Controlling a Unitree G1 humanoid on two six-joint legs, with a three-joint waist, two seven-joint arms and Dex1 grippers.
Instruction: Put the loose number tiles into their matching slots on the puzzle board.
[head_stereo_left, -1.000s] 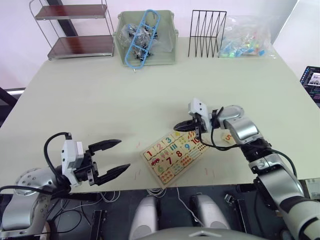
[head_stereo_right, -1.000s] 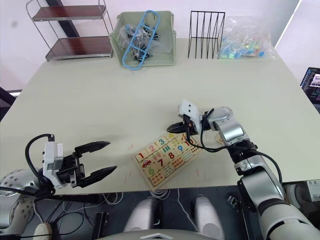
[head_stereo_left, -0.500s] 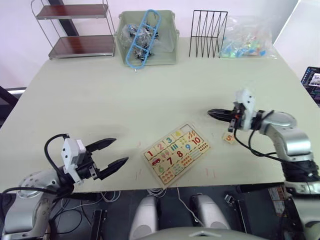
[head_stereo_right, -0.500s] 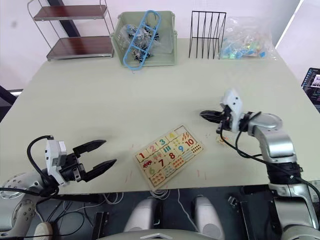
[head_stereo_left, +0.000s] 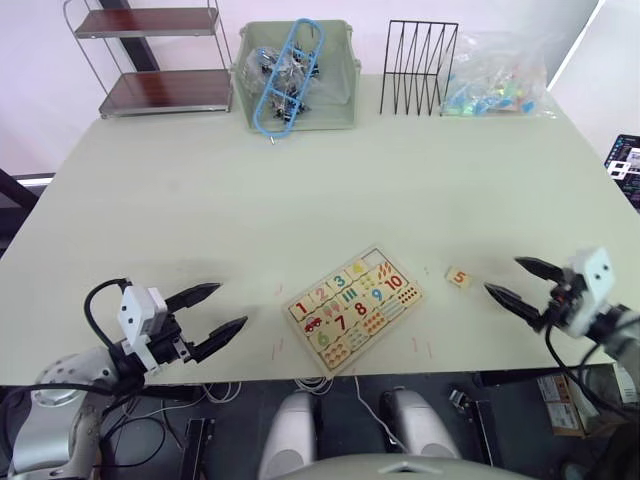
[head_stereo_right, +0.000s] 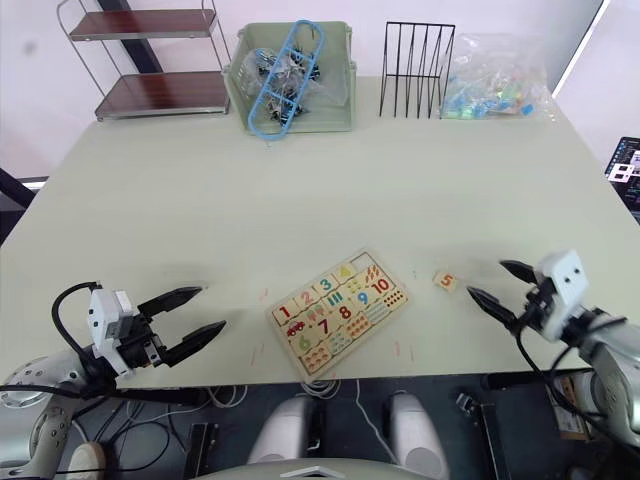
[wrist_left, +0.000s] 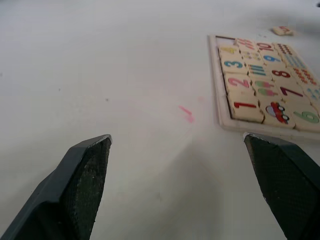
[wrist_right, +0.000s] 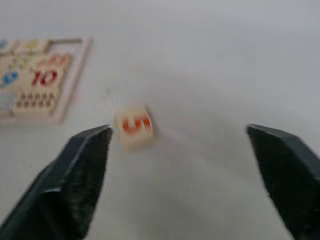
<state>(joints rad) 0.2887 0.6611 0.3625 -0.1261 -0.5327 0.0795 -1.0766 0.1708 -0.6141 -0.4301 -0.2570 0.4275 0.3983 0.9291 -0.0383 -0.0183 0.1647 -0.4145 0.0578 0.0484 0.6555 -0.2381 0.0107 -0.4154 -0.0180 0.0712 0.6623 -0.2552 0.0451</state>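
The puzzle board lies askew near the table's front edge, with digits 1 to 4 seated in a row along one long side. Whether the slot past the 4 is empty I cannot tell. One loose number tile, printed with an orange 5, lies flat on the table just right of the board; it shows between my right fingers in the right wrist view. My right gripper is open, a short way right of that tile and holding nothing. My left gripper is open and empty, left of the board.
Along the back edge stand a wire shelf, a green bin holding a blue frame, a black wire rack and a clear bag of colourful pieces. A screen sits beyond the right edge.
My right gripper left the board, swung right past the 5 tile towards the front right, and went from shut to open. My left gripper drew back slightly.
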